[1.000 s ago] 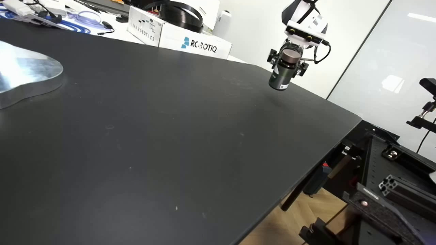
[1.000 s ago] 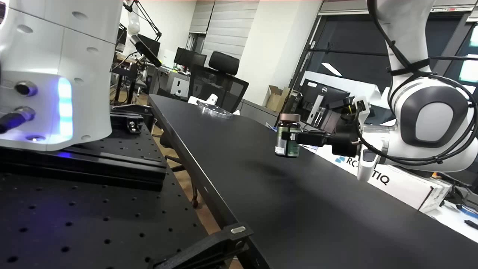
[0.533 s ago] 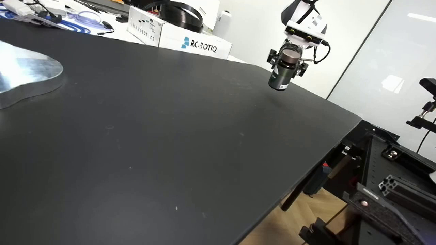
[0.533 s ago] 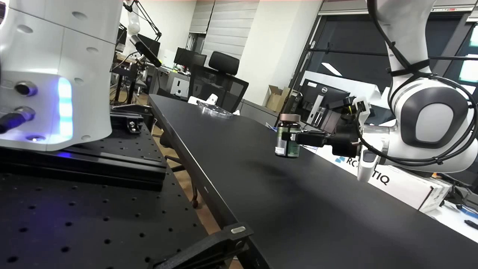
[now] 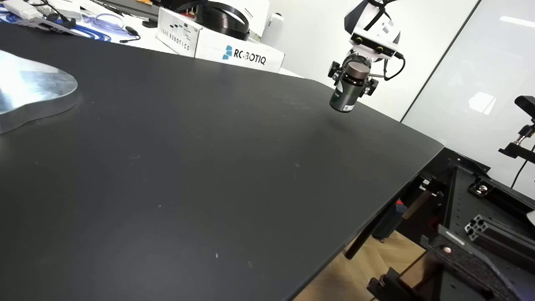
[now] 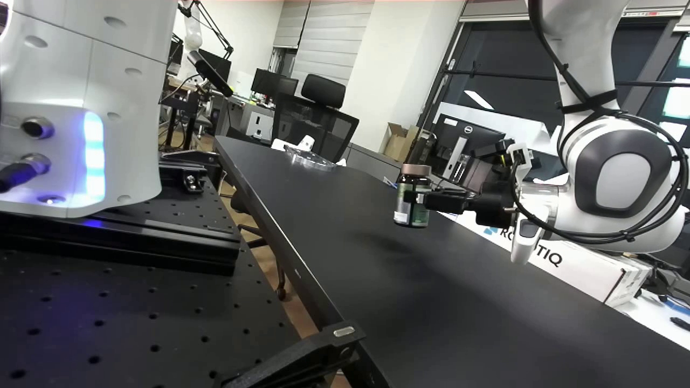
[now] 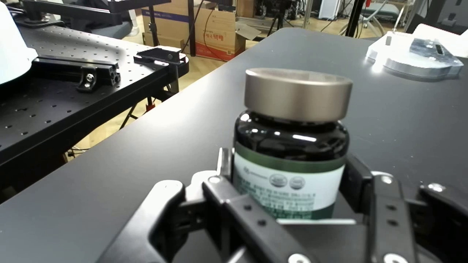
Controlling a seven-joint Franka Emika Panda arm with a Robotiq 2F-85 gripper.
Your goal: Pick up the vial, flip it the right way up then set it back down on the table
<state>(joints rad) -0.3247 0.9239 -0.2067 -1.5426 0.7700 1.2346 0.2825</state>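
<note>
Vial (image 5: 345, 95), cap (image 5: 358, 70) up, gripped by claw (image 7: 291, 173) above the black table near its far edge, has barely shifted; flip looks done, setting down probably next.

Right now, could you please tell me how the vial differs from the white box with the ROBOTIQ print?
The vial is held in the gripper, its brownish cap up, above the black table; the white box rests on the white bench alongside. The vial is rounded and dark; the white box is angular and pale. The vial is smaller than the white box. Both carry printing.
</note>
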